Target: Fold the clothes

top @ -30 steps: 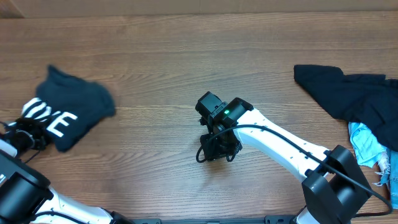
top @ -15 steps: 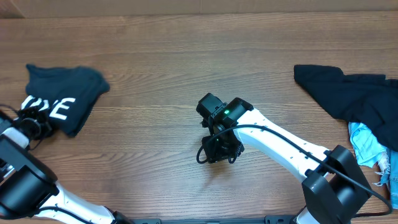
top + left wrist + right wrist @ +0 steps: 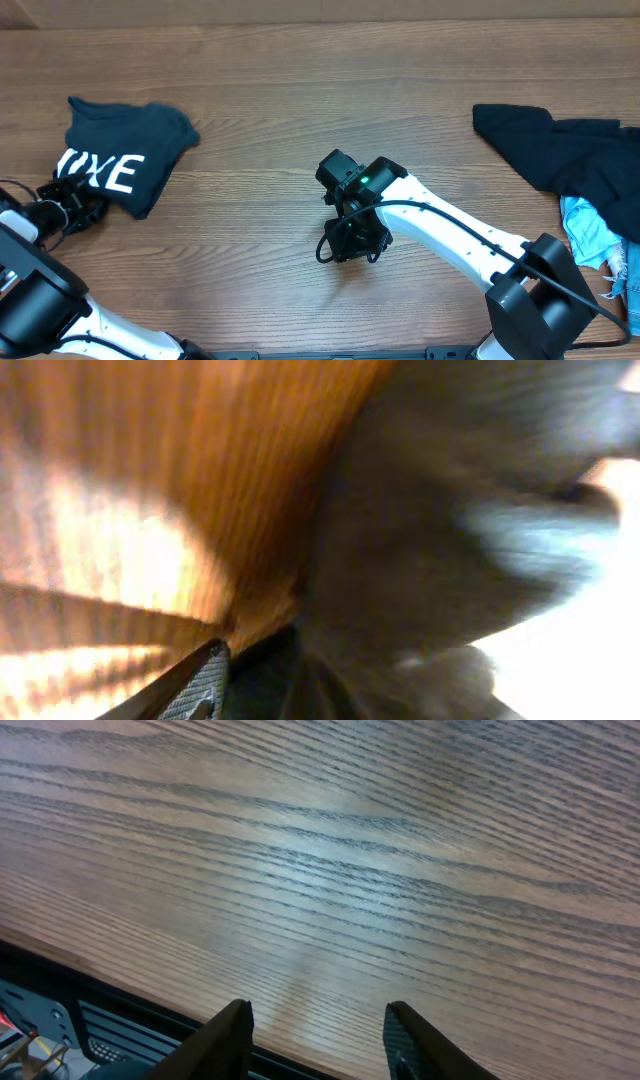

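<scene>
A dark navy T-shirt (image 3: 120, 160) with white block letters lies bunched on the wooden table at the far left. My left gripper (image 3: 80, 212) sits at its lower left edge. The left wrist view is blurred. It shows one finger (image 3: 200, 685) far out to the left, with the dark T-shirt fabric (image 3: 420, 560) lying beside it, so the jaws stand apart. My right gripper (image 3: 350, 240) hovers over bare wood at the table's middle, open and with nothing between its fingers (image 3: 318, 1035).
A heap of dark clothes (image 3: 570, 160) lies at the right edge, with a light blue garment (image 3: 590, 235) under its near side. The table's front edge (image 3: 120, 985) runs along the bottom of the overhead view.
The T-shirt has shifted to the right and now lies a little more spread out. My left gripper has moved right with it and its jaws have parted. The right arm is unmoved.
</scene>
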Robot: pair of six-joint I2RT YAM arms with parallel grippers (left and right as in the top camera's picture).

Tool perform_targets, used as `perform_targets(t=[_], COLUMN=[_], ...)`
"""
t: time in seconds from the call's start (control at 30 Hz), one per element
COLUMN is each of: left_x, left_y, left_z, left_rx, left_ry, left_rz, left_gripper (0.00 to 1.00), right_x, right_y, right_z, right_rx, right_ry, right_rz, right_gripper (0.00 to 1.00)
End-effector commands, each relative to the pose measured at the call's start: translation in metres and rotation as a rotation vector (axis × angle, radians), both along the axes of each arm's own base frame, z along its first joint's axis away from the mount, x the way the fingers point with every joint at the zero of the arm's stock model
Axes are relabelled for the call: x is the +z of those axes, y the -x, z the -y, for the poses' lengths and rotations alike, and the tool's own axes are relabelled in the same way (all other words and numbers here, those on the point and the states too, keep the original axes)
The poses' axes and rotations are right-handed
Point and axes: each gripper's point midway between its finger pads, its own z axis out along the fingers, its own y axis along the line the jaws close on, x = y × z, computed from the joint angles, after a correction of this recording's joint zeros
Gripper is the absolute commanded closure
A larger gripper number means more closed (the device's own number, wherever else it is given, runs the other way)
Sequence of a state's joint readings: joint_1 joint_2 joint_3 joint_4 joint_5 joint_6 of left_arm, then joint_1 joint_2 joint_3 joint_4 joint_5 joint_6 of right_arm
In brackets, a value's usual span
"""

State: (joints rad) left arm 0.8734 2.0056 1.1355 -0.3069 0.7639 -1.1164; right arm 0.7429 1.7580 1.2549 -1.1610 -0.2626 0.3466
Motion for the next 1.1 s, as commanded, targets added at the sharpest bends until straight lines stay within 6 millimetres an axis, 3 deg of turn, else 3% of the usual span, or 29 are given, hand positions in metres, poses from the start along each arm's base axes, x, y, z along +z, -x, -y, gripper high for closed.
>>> perform_targets(t=[0.0, 0.03, 0.07, 0.17, 0.27, 0.33, 0.4, 0.43, 0.5, 0.57, 0.6, 0.7, 0.83, 0.93, 1.07], left_x=[0.074, 0.1, 0.121, 0.184, 0.214, 0.197, 0.171, 0.16, 0.141, 0.126, 0.115, 0.078, 0.006, -0.015, -0.05], left_y=[-0.009, -0.008, -0.006, 0.003, 0.006, 0.003, -0.005, -0.01, -0.035, -0.056, -0.064, -0.075, -0.073, -0.071, -0.048], left_z=[-0.009, -0.008, -0.006, 0.014, 0.051, 0.08, 0.109, 0.118, 0.133, 0.125, 0.116, 0.108, 0.1, 0.089, 0.054], left_rx=[-0.136, -0.18, -0.211, -0.304, -0.494, -0.682, -0.903, -0.985, -1.081, -1.076, -1.057, -1.096, -1.173, -1.137, -0.825], left_ry=[-0.225, -0.304, -0.365, -0.522, -0.779, -0.953, -1.101, -1.163, -1.331, -1.49, -1.542, -1.514, -1.332, -1.276, -1.034], left_rz=[0.24, 0.306, 0.353, 0.485, 0.524, 0.415, 0.294, 0.234, 0.073, -0.111, -0.197, -0.237, -0.216, -0.235, -0.344], left_gripper=[0.35, 0.15, 0.05, 0.08, 0.2, 0.58, 0.88, 0.96, 0.96, 0.96, 0.96, 0.96, 0.96, 0.96, 0.96], right_x=[0.011, 0.011, 0.011, 0.011, 0.011, 0.012, 0.013, 0.015, 0.021, 0.029, 0.031, 0.032, 0.033, 0.033, 0.033], right_y=[-0.003, -0.003, -0.004, -0.005, -0.006, -0.008, -0.008, -0.009, -0.013, -0.015, -0.015, -0.013, -0.013, -0.013, -0.012], right_z=[-0.004, -0.005, -0.005, -0.006, -0.007, -0.008, -0.008, -0.008, -0.012, -0.015, -0.014, -0.013, -0.013, -0.013, -0.013], right_rx=[0.004, 0.004, 0.004, 0.007, 0.007, 0.0, -0.057, -0.089, -0.124, -0.136, -0.138, -0.14, -0.14, -0.14, -0.14], right_ry=[-0.034, -0.036, -0.037, -0.04, -0.045, -0.051, -0.043, -0.042, -0.084, -0.127, -0.132, -0.133, -0.135, -0.135, -0.135], right_rz=[0.03, 0.032, 0.033, 0.037, 0.042, 0.048, 0.04, 0.038, 0.036, 0.032, 0.032, 0.028, 0.027, 0.027, 0.021], right_gripper=[0.54, 0.53, 0.54, 0.54, 0.53, 0.54, 0.56, 0.63, 0.76, 0.85, 0.87, 0.87, 0.86, 0.87, 0.87])
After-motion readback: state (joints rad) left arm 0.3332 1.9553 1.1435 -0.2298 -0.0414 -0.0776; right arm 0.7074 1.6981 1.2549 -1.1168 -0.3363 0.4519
